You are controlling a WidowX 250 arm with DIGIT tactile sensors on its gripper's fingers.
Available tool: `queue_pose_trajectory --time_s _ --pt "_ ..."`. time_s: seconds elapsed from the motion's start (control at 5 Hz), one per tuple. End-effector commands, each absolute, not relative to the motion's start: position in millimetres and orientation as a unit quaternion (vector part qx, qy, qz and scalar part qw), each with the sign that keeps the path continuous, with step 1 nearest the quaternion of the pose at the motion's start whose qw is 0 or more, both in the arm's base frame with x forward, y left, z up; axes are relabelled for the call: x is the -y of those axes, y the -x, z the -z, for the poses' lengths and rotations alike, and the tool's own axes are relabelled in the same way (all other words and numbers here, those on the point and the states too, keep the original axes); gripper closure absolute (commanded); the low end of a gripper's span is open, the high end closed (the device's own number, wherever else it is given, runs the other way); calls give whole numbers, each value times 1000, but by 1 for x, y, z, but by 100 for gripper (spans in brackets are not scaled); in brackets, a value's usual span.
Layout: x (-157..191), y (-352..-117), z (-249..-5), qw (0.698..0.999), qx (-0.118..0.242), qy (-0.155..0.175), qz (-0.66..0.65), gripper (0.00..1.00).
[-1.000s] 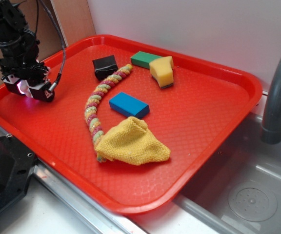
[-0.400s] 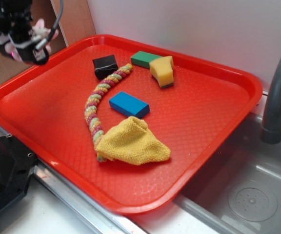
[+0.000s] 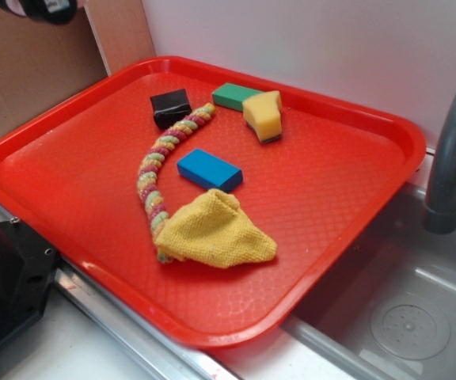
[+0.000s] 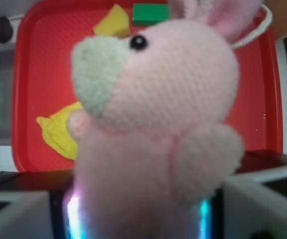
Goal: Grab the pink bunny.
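The pink bunny (image 4: 158,124) fills my wrist view, its body sunk between my fingers (image 4: 143,214), which are closed snugly on it. A second ago I was low over the red tray's (image 3: 355,170) left edge; now I have risen well above it, almost out of the exterior view. The bunny came with me, so I judge the grab done.

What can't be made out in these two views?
- Exterior: gripper cut off by top edge; bunny not visible.
- Wrist: bunny fills the frame, hiding most of the tray and the grip; ears cut off at top.
- Wrist: fingers blurred, cropped.
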State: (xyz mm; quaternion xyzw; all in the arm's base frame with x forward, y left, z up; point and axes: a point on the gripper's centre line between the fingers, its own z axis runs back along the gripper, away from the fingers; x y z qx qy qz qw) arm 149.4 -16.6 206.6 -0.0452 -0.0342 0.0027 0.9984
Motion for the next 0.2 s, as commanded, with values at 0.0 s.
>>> queue_pose_trajectory --time_s 0.0 --pt "2 -141 -208 999 38 29 -18 100"
